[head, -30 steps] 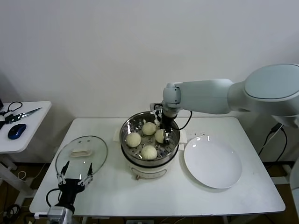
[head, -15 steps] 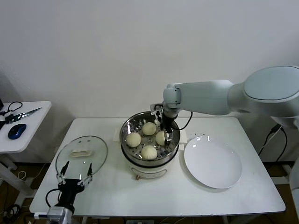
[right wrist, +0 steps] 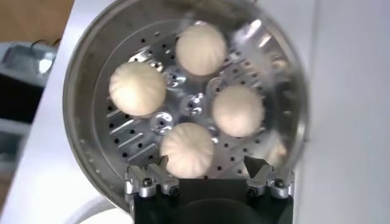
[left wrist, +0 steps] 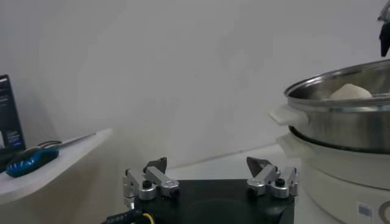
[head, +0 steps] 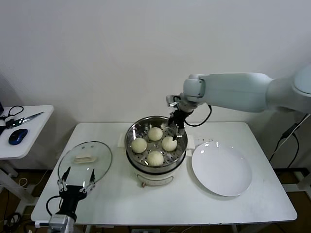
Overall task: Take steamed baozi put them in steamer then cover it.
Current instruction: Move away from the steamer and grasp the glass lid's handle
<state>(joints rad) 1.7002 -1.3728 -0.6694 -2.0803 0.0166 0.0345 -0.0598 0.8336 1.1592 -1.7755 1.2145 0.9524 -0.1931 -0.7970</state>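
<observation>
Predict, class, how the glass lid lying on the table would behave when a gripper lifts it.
The cover looks like rigid glass, so probably stiff but breakable. Smooth glass likely slips; its handle seems the safer hold. Lying flat, it shouldn't roll.

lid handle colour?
Cream-white, on the clear glass lid lying on the table left of the steamer; head view shows it best.

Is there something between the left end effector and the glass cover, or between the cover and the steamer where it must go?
Nothing visible blocks either. The left end effector is open beside the cover, and only bare table lies between cover and steamer. The right end effector hangs over the steamer and could be in the way.
</observation>
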